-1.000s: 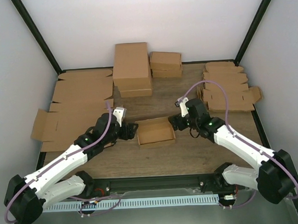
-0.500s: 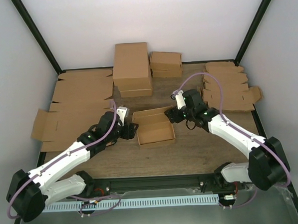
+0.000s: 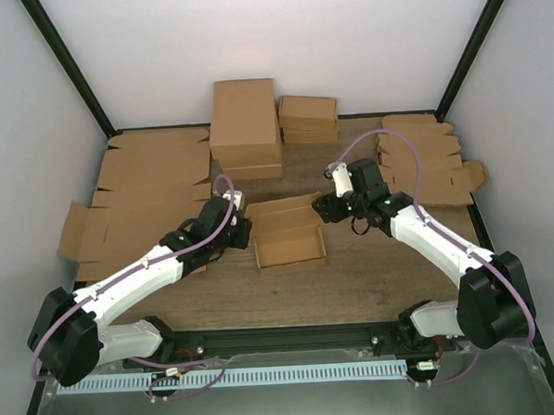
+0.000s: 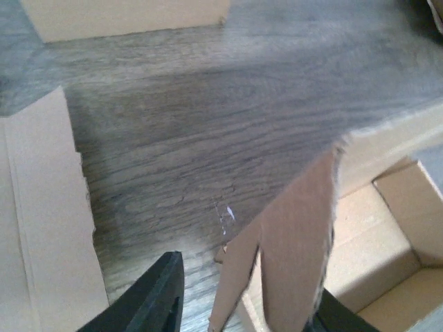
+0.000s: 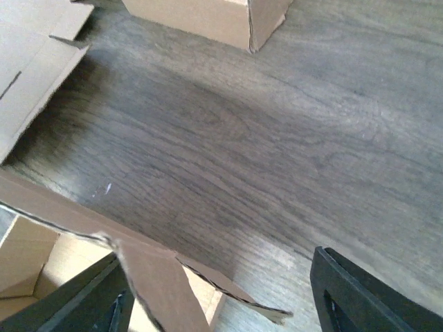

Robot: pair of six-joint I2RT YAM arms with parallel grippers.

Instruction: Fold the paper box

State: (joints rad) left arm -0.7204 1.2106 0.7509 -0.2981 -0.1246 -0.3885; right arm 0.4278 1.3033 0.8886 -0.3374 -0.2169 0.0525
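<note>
The paper box point(image 3: 290, 247) lies at the table's middle as a shallow open tray, with its lid panel point(image 3: 282, 208) raised along the far side. My left gripper point(image 3: 244, 230) is at the box's left end. In the left wrist view an upright side flap point(image 4: 297, 235) stands between its fingers point(image 4: 149, 297), against the right one and apart from the left one. My right gripper point(image 3: 325, 208) is at the far right corner, wide open. A corner flap point(image 5: 156, 283) stands just inside its left finger point(image 5: 83, 301).
Large flat cardboard sheets point(image 3: 137, 192) cover the left side. Big folded boxes point(image 3: 245, 125) and a smaller stack point(image 3: 308, 118) stand at the back. A pile of flat die-cut pieces point(image 3: 424, 167) lies at the right. Dark frame posts rise at both back corners.
Both grippers moved away from me along the box's ends. The left jaws narrowed round the side flap. The lid panel now shows behind the tray.
</note>
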